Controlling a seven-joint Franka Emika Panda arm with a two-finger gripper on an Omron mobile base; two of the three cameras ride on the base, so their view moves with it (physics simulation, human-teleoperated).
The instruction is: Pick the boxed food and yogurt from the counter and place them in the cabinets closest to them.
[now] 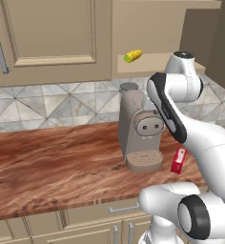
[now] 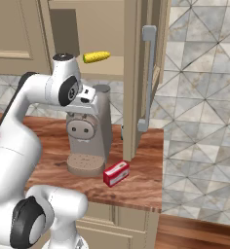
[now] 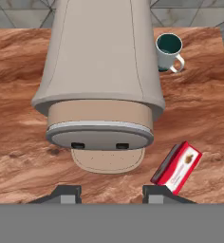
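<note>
Boxed food (image 3: 177,167) lay tilted on counter (image 1: 52,162), just beside coffee machine (image 1: 139,131) drip base, near counter's front edge. Gripper (image 3: 112,194) hovered above machine, looking down; finger tips spread apart, pinching nothing, touching nothing. Corn cob (image 2: 96,57) lay on shelf of open cabinet (image 2: 107,68); cabinet door (image 2: 136,73) stood ajar beside machine. White mug (image 3: 170,51) stood to right of machine. Bare counter stretched wide on machine's other side.

Grey geometric wall tiles (image 1: 62,102), wooden floor (image 2: 195,236)
</note>
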